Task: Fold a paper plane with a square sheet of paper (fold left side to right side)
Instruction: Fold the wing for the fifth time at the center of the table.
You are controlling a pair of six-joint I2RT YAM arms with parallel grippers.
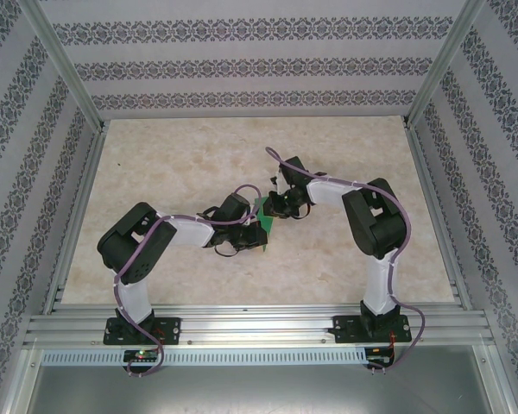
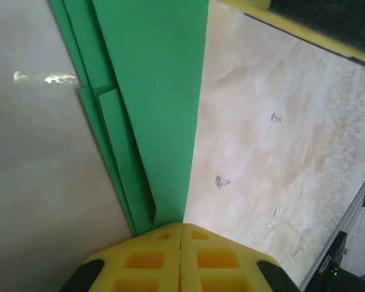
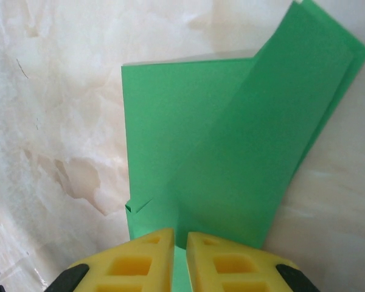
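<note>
Two grippers sat nose to nose at mid-table, and the green paper sheet (image 1: 265, 227) lay right between them, mostly buried under the black wrist housings in the overhead view. Just a sliver of green peeked out, its outline impossible to read from up there. The left gripper (image 1: 249, 240) was at its near end and the right gripper (image 1: 274, 210) toward its far end; how their jaws stood could not be made out from above.

Down at the left wrist things were clearer. The left gripper (image 2: 181, 226) had its yellow fingers (image 2: 158, 240) pressed flat together, clamped on the near end of the sheet (image 2: 152, 91). The paper ran up and out of the top of the frame, so its far end was cut off. Along its left edge several layers showed, stepped one behind another, hard to count. At the top right corner a yellow strip (image 2: 304, 29) with something dark behind it was cropped too tightly to identify.

From the right wrist, the right gripper (image 3: 180, 234) showed its fingers nearly together with green running into the slim gap: not yet gripping the sheet (image 3: 231, 152). One panel lay flat on the marbled table (image 3: 61, 91), and a long band angled up to the right over it. A small nick or crease (image 3: 137, 207) marked the left edge, too small to tell which. The edge itself was hidden by the pads.
</note>
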